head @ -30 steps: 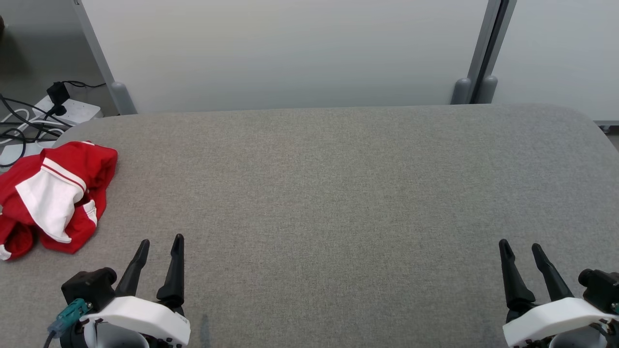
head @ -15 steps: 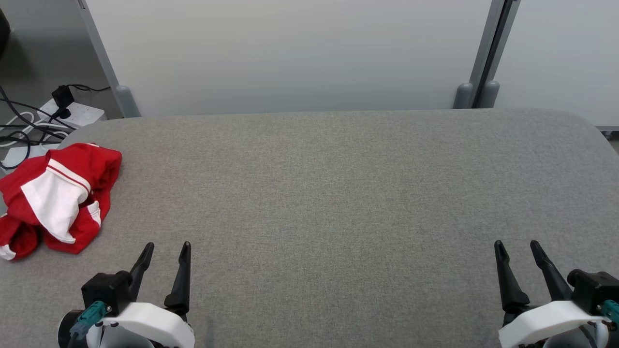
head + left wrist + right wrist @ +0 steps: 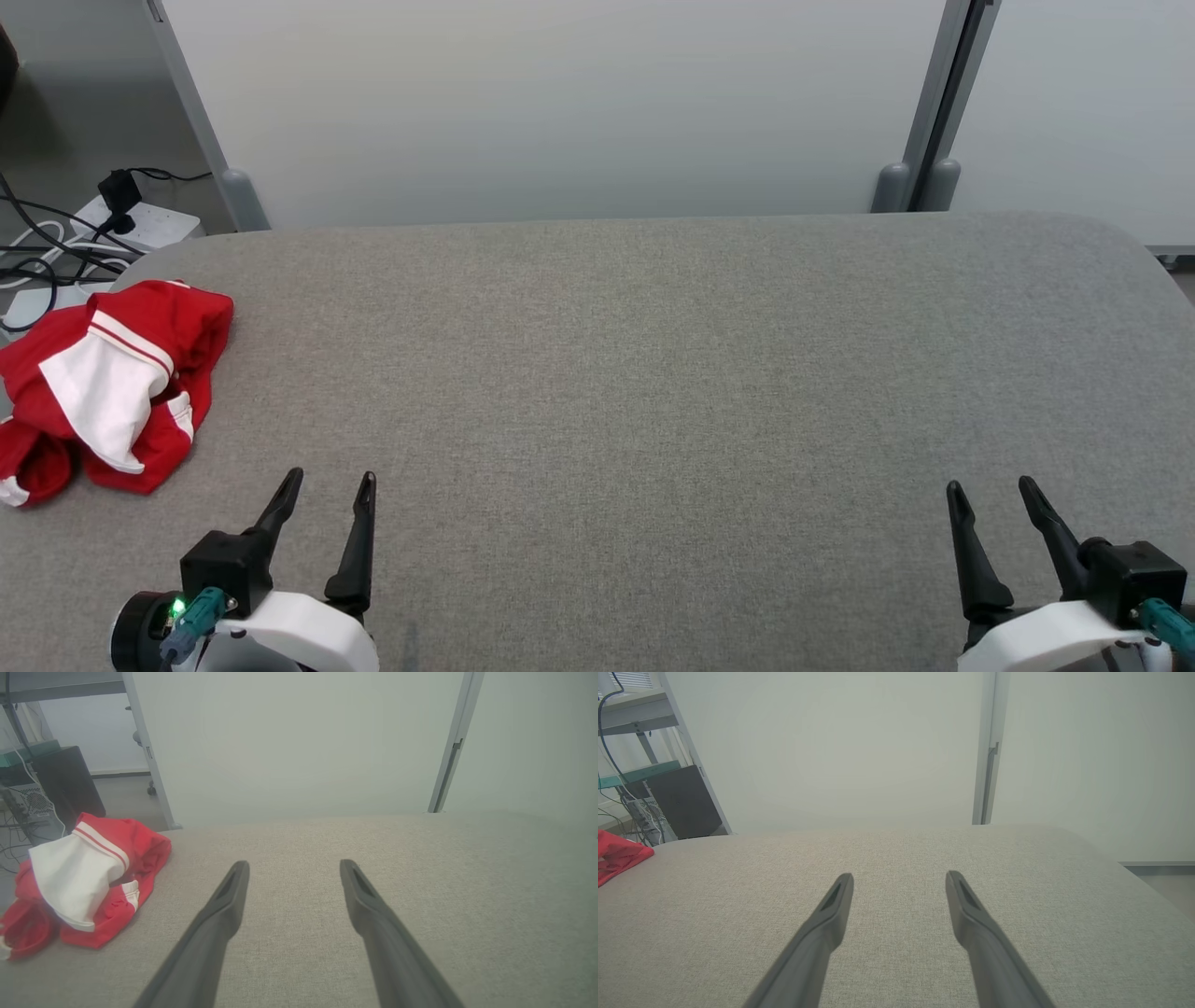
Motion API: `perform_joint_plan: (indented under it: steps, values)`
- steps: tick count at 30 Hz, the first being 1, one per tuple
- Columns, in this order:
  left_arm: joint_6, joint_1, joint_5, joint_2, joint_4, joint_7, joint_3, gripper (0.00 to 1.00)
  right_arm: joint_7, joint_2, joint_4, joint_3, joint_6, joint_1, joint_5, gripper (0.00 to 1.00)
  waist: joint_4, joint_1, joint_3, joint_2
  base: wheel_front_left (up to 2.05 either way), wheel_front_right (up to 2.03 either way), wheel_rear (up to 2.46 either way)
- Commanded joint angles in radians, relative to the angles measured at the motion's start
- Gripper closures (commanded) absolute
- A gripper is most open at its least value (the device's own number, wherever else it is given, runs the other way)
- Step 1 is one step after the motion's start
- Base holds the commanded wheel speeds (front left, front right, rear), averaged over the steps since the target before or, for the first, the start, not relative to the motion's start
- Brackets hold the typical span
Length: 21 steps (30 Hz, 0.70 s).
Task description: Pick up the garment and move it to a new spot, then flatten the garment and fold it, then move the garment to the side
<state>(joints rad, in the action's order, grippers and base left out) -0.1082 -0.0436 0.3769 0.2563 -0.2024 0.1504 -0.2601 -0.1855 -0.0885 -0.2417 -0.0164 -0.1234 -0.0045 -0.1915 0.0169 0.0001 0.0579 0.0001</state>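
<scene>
Status: by my read, nothing on the task is done yet. The garment [image 3: 112, 383] lies crumpled at the far left of the counter [image 3: 653, 373], red with white panels and a thin stripe, bunched into a heap. I can't tell whether it overhangs the counter's left edge. My left end effector [image 3: 332, 478] is spread wide and empty, low at the near left, near the heap but not touching it. My right end effector [image 3: 989, 485] is likewise spread and empty at the near right, well apart from the cloth. In the right wrist view a red corner of it pokes in at the left margin. Everything is left: pick, relocate, flatten, fold, shift aside. The wide grey middle of the counter looks like the obvious new spot. Containers: none in play on the counter, so nothing to load or unload. Past the counter's far left corner a white power strip [image 3: 140, 219] lies on the floor with black cables [image 3: 37, 243] plugged in. I'd keep the cloth away from that side.
</scene>
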Motion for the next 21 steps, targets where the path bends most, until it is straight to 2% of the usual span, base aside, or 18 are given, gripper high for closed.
perform_joint_plan:
  steps: [1, 11, 21]
  values:
    - [-0.011, -0.032, -0.025, 0.028, 0.024, 0.012, 0.029, 0.00, -0.017, -0.008, 0.023, -0.027, -0.007, -0.010, 0.032, 0.00, 0.000, -0.0001, 0.001, -0.0001, 0.00, 0.00, 0.00]
    - [-0.026, -0.017, -0.057, 0.034, 0.026, -0.003, 0.027, 0.00, -0.035, 0.000, 0.016, -0.025, -0.007, -0.001, 0.114, 0.00, -0.007, -0.0001, 0.007, -0.0001, 0.00, 0.00, 0.00]
    - [-0.029, -0.012, -0.023, 0.029, 0.015, -0.019, 0.036, 0.00, -0.034, 0.004, 0.006, -0.025, -0.007, -0.003, 0.099, 0.00, -0.015, -0.0001, 0.006, -0.0001, 0.00, 0.00, 0.00]
